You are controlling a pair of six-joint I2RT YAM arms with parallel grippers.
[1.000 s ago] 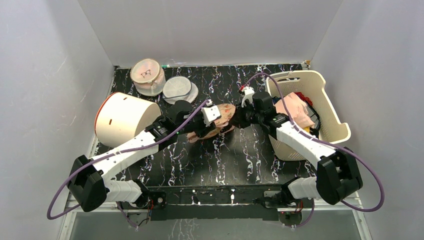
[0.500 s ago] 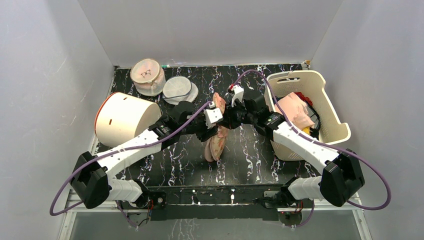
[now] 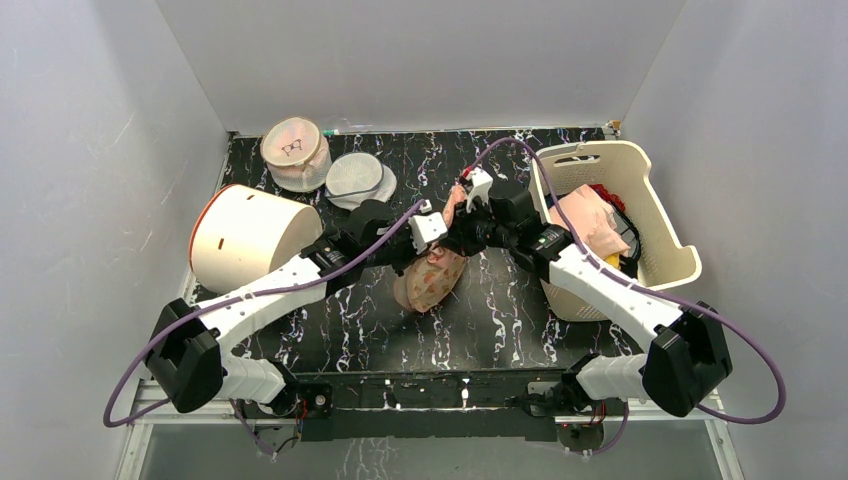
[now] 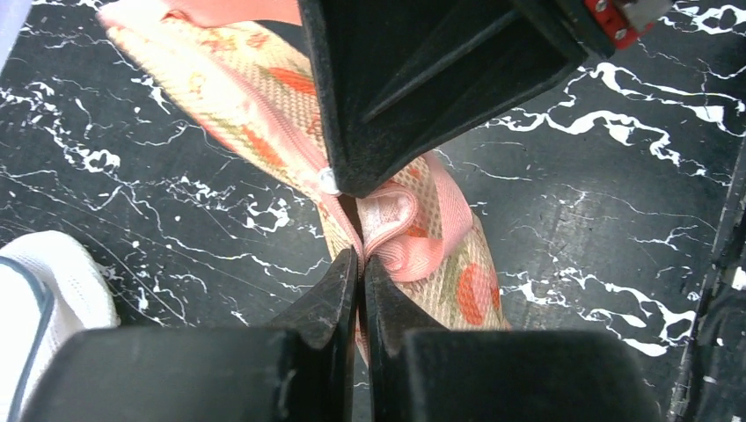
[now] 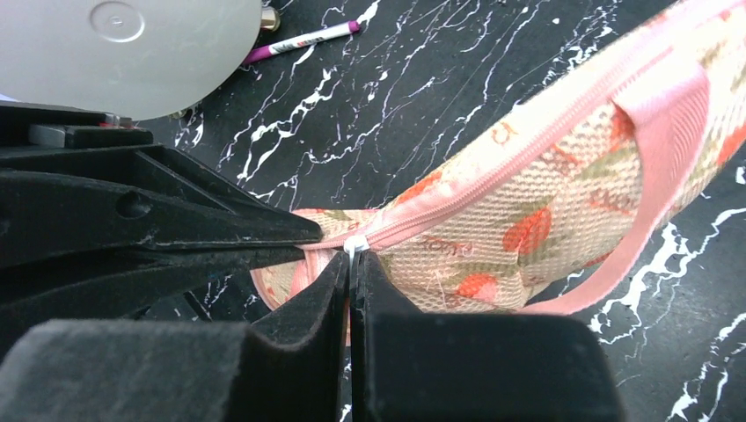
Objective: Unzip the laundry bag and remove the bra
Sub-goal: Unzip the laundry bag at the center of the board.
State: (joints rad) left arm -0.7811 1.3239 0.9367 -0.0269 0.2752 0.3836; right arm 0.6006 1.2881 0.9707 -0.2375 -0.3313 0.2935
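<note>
Laundry bag: your peach-tan, figure-eight fabric laundry bag (image 3: 430, 282) with red prints and pink trim sits over the middle of the black marbled table (image 3: 500, 330). Its far end is raised between the two grippers and its other lobe points toward the near edge. You cannot tell whether that lobe rests on the table.
Left gripper: your left gripper (image 4: 361, 264) has its fingers pressed together on the bag's edge, pinching fabric and pink trim just beside the end of the zip.
Right gripper: your right gripper (image 5: 350, 264) is clamped on the small white zip pull (image 5: 353, 243), its tips nearly touching the left one's.
Zip: the pink zip line (image 5: 528, 145) runs away from the pull with its teeth joined along all the length that shows.
Bra: not visible in any view, so presumably it is inside the laundry bag.
Done: both holds look set, one to anchor the fabric and one on the pull.
Left to do: nearly everything. You need to draw the pull along the zip, spread the opening, and lift the bra out.
Off to the side: the cream plastic basket (image 3: 668, 230) of clothes stands at the right edge, well apart from the work.
</note>
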